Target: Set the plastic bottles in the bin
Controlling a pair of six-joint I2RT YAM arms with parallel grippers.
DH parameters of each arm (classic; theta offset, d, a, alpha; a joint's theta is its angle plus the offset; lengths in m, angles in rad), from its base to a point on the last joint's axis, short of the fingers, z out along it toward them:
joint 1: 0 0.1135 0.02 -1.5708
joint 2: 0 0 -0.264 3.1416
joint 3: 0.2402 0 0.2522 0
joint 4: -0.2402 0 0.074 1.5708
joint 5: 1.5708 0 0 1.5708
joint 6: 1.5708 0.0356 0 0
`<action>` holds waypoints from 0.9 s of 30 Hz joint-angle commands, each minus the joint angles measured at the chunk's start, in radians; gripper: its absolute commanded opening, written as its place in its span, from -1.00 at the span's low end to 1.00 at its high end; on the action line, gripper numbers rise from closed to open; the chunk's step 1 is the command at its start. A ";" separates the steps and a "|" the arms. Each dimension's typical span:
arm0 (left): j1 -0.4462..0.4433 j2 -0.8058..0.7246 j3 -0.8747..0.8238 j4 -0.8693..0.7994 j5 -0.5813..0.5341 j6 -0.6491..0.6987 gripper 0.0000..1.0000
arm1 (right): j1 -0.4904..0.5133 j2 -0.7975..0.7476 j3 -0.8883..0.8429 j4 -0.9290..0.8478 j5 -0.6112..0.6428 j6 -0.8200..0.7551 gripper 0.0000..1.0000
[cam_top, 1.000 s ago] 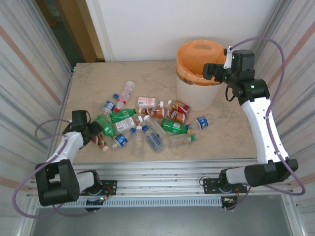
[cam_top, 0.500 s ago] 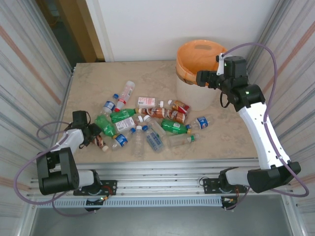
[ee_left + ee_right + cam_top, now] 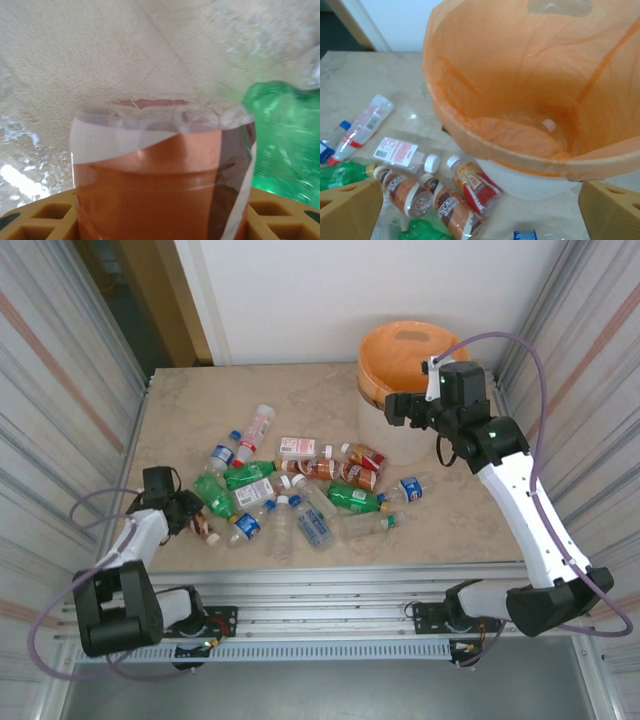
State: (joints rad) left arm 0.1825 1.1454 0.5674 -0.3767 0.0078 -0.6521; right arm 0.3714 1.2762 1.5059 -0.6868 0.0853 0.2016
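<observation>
- The bin (image 3: pixel 400 340), with its orange liner, stands just ahead of the right gripper's fingers. In the right wrist view its rim (image 3: pixel 470 135) lies directly beyond them. It looks almost empty.
- The table (image 3: pixel 200 410) holds nearly all the bottles (image 3: pixel 300 490). Well over a dozen lie in a loose heap between the two sets of fingers, so I judge the task to be at an early stage, with most of the work left.
- The right gripper (image 3: pixel 398 408) hangs at the near side of the bin with its fingers (image 3: pixel 350 205) spread wide and nothing between them.
- The left gripper (image 3: pixel 195 515) is low at the near left end of the heap. Its fingers (image 3: pixel 35 220) press against both sides of a bottle, grasping it.
- That brown bottle (image 3: pixel 160 170) lies on its side between the fingers and appears not yet lifted from the table. A green bottle (image 3: pixel 280 145) lies just beyond the right-hand finger.
- A pale cap on a clear body (image 3: pixel 547 125) shows at the bottom of the bin, seemingly one bottle already in.
</observation>
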 commanded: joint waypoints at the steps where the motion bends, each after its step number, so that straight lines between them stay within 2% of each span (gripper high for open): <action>1: 0.006 -0.129 0.019 -0.093 0.014 0.004 -0.35 | 0.048 -0.036 -0.029 0.018 -0.024 0.009 0.97; 9: -0.020 -0.351 0.092 -0.145 0.188 -0.038 -0.46 | 0.221 -0.033 -0.148 0.151 -0.190 0.077 0.97; 15: -0.265 -0.373 0.194 -0.093 0.110 -0.106 -0.48 | 0.392 0.068 -0.186 0.277 -0.324 0.121 1.00; 20: -0.464 -0.306 0.272 0.008 0.042 -0.131 -0.51 | 0.495 0.151 -0.184 0.384 -0.421 0.146 1.00; 27: -0.609 -0.206 0.326 0.139 0.038 -0.153 -0.52 | 0.564 0.266 -0.163 0.480 -0.501 0.179 0.93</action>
State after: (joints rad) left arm -0.3969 0.9215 0.8577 -0.3202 0.0700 -0.7784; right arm 0.9207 1.5066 1.3235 -0.2787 -0.3573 0.3458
